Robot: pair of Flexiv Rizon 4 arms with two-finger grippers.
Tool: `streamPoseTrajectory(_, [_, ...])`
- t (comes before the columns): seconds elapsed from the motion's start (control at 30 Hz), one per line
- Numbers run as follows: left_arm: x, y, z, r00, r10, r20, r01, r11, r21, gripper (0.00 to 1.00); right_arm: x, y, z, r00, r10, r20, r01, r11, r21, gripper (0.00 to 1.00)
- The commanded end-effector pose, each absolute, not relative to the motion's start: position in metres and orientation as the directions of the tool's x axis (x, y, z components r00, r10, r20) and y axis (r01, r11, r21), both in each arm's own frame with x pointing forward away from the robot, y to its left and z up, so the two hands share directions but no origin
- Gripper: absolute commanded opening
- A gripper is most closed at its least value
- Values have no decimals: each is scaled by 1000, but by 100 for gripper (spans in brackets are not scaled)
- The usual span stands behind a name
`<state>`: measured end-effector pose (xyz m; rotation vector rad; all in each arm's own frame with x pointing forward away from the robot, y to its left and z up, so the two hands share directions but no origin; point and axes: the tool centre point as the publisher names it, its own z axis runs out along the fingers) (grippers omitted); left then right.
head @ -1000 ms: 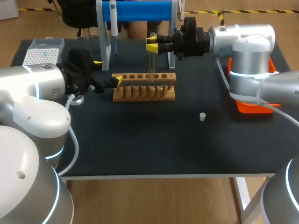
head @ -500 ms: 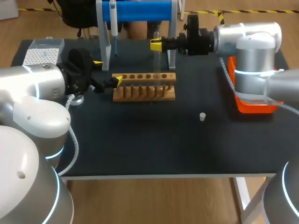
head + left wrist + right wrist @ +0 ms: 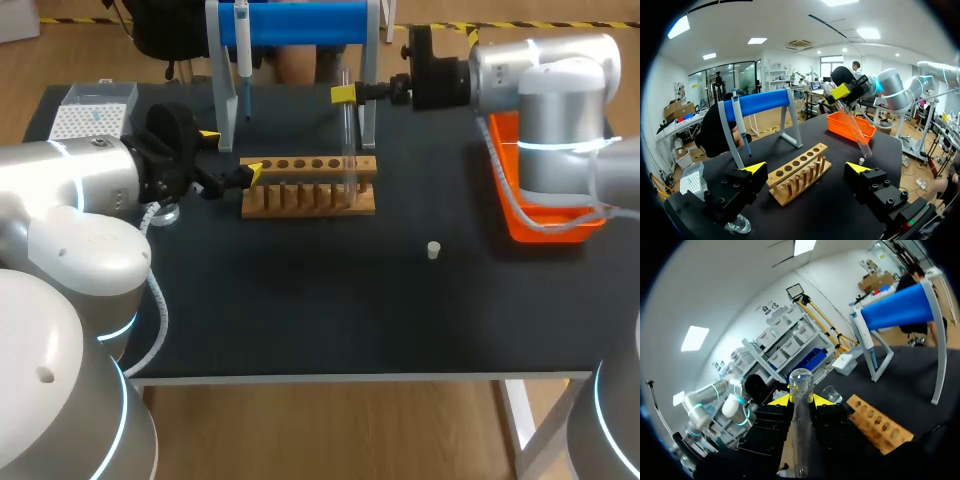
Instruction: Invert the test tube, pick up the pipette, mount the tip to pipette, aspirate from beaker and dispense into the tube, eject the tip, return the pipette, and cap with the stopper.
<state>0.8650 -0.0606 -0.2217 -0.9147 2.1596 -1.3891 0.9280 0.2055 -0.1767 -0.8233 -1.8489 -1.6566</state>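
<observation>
My right gripper (image 3: pixel 345 95) is shut on a clear test tube (image 3: pixel 348 140), which hangs nearly upright with its lower end by the right end of the wooden rack (image 3: pixel 310 186). In the right wrist view the tube (image 3: pixel 801 430) sits between the yellow fingertips (image 3: pixel 781 400), one rounded end past them. My left gripper (image 3: pixel 230 155) stands open at the rack's left end, with nothing between its fingers. In the left wrist view the rack (image 3: pixel 797 172) lies ahead of that gripper (image 3: pixel 805 170), and the tube (image 3: pixel 856 134) looks tilted. The pipette (image 3: pixel 243 50) hangs on the blue stand (image 3: pixel 300 22). The small stopper (image 3: pixel 433 250) lies on the table.
A white tip box (image 3: pixel 92 115) sits at the back left. A glass beaker (image 3: pixel 737 225) stands under my left wrist. An orange tray (image 3: pixel 545 215) lies at the right edge under my right arm. The black table (image 3: pixel 330 310) stretches in front of the rack.
My right gripper has moved right and slightly back with the tube. The tube's lower end has shifted from the rack's middle to its right end. The left arm has not moved.
</observation>
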Motion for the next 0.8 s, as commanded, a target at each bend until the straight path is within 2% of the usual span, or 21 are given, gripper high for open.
streamPoseTrajectory(0.03, [865,-58,-222,-704,-710,11,-301,285,-910,100,926,205,-178,-373,92,923,927,77,367,0])
streamPoseTrajectory(0.53, [865,-58,-222,-704,-710,11,-301,285,-910,100,923,205,-187,35,98,995,994,101,-44,0])
streamPoseTrajectory(0.8, [865,-58,-222,-704,-710,11,-301,285,-910,100,924,209,-193,97,101,990,988,109,-108,0])
